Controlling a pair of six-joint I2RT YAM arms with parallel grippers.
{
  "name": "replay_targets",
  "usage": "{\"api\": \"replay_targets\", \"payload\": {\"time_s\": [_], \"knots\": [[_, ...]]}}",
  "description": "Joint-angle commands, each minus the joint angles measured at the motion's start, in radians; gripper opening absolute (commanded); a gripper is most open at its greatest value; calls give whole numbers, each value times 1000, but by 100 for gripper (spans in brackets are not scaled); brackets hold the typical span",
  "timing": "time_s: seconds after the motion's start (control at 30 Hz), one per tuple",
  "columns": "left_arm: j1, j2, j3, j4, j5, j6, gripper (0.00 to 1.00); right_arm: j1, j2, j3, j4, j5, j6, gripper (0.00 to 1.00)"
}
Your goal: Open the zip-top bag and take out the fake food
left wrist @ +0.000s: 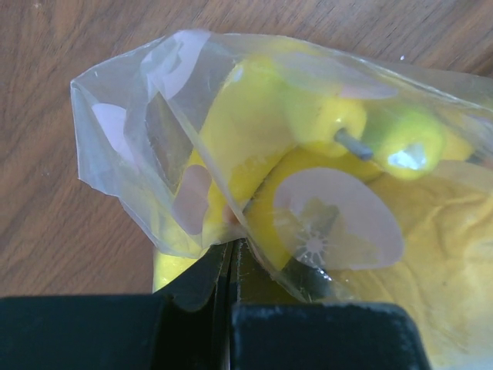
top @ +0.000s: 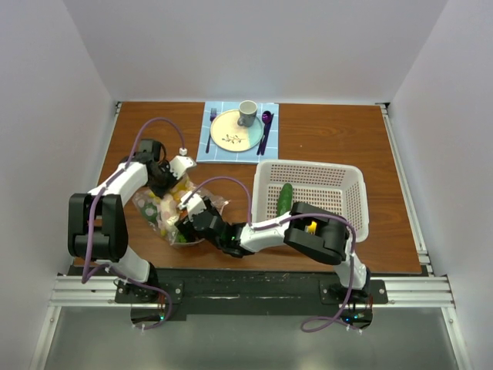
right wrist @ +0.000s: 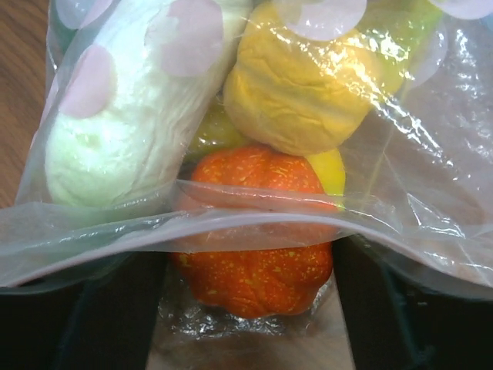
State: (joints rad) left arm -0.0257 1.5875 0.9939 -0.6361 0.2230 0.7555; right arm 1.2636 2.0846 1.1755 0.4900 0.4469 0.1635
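Observation:
The clear zip-top bag lies left of centre, stuffed with fake food. My left gripper is shut on a fold of the bag's far end, with yellow pieces pressing against the plastic just beyond it. My right gripper reaches into the near end. Its fingers stand wide on either side of an orange fruit. The bag's pinkish rim strip crosses over that fruit. Deeper in the bag sit a pale green piece and a lumpy yellow-orange piece. A green cucumber lies in the basket.
A white perforated basket stands right of the bag. At the back, a blue placemat carries a plate, a grey cup and cutlery. The right arm stretches leftward along the table's near edge.

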Motion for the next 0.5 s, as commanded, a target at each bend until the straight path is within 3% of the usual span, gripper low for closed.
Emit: {"api": "replay_targets", "payload": {"time_s": [0.0,0.17,0.47], "knots": [[-13,3,-43,-5,-27,11,0,-3,-61,-91,51,-42,59,57],[13,22,-25,48,-77,-18,0,-1,-221,-209,47,-42,88,40],[115,72,100,119,-166,-70,0,19,-501,-338,-151,-102,156,30]]}}
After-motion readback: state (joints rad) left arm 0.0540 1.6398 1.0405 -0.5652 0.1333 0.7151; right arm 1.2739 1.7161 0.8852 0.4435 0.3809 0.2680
